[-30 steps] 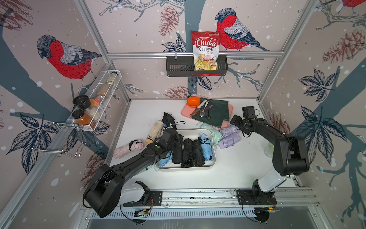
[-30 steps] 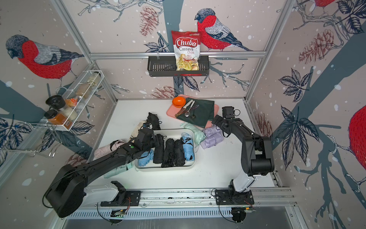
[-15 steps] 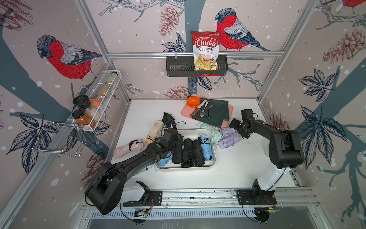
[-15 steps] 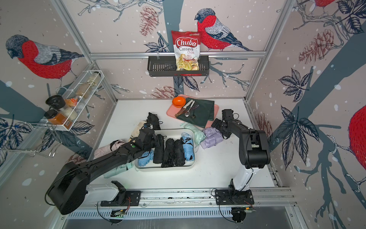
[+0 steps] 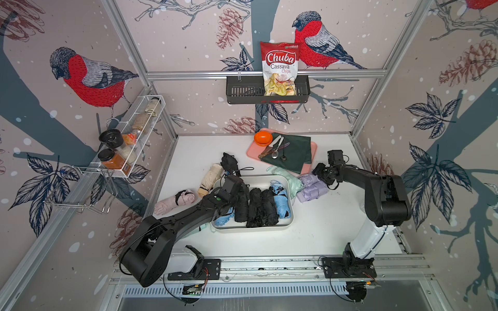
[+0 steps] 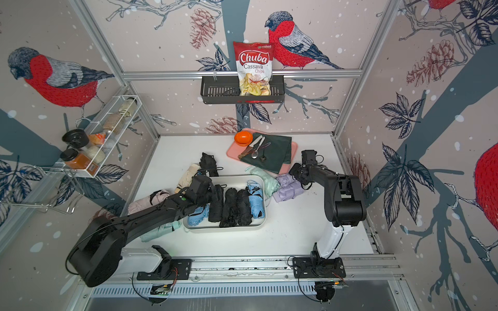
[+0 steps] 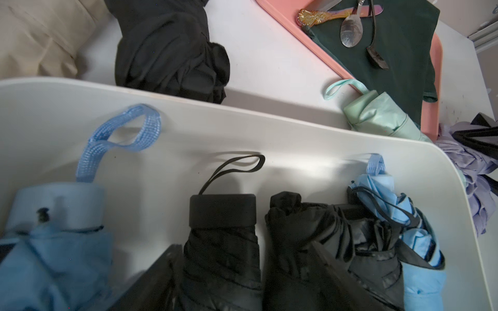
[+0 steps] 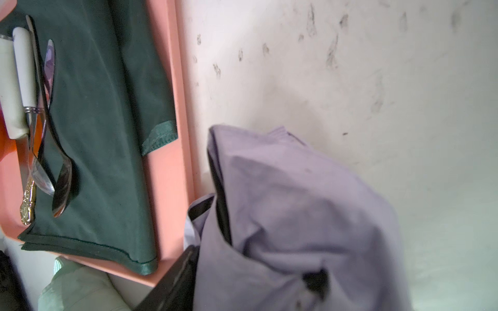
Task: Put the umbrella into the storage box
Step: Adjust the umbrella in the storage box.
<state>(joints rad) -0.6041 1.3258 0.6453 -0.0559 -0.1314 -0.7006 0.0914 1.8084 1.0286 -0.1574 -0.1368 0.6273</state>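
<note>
**Box partly filled, seven umbrellas seen outside it**

Blue and black folded umbrellas (image 5: 262,208) are laid side by side in the storage box (image 5: 250,229). The left claw (image 7: 244,246) is held over one black umbrella (image 7: 222,215) there, jaws apart. On the table (image 5: 323,229) lie two lilac umbrellas (image 5: 312,188), two mint umbrellas (image 5: 289,179), a beige umbrella (image 5: 211,179), a loose black umbrella (image 5: 229,161) and a pink umbrella (image 5: 175,200). The right claw (image 5: 318,173) is set around one lilac umbrella near the box. Whether it is clamped cannot be told. Roughly half is judged done.
</note>
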